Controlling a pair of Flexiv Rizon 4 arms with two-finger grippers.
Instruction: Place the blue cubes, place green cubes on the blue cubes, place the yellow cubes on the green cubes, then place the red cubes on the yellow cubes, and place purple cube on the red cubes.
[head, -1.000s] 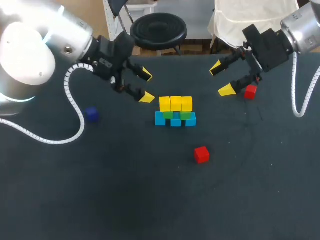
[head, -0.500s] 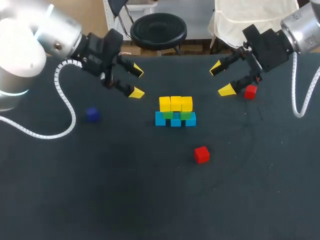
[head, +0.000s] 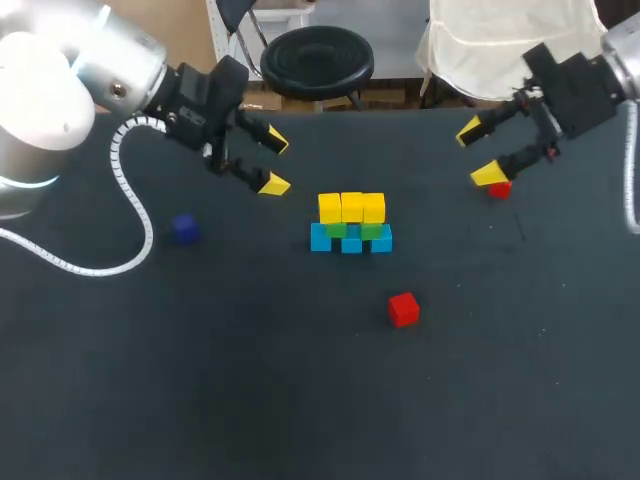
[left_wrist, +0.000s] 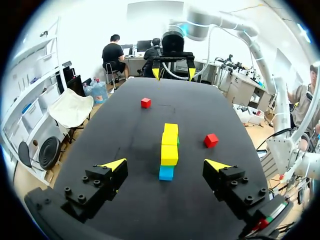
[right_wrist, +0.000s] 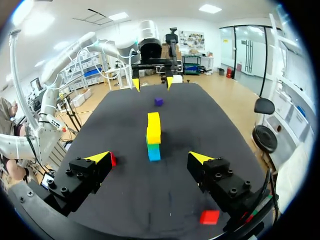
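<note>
Far red cube half behind fingertip of right tool (an edge shows), green cubes mostly under yellow cubes

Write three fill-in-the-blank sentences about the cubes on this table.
The top row of the stack is three ___ cubes.
In the head view, the purple cube lies to the stack's ___.
The cube beside the right gripper is ___.
Missing words: yellow; left; red.
</note>
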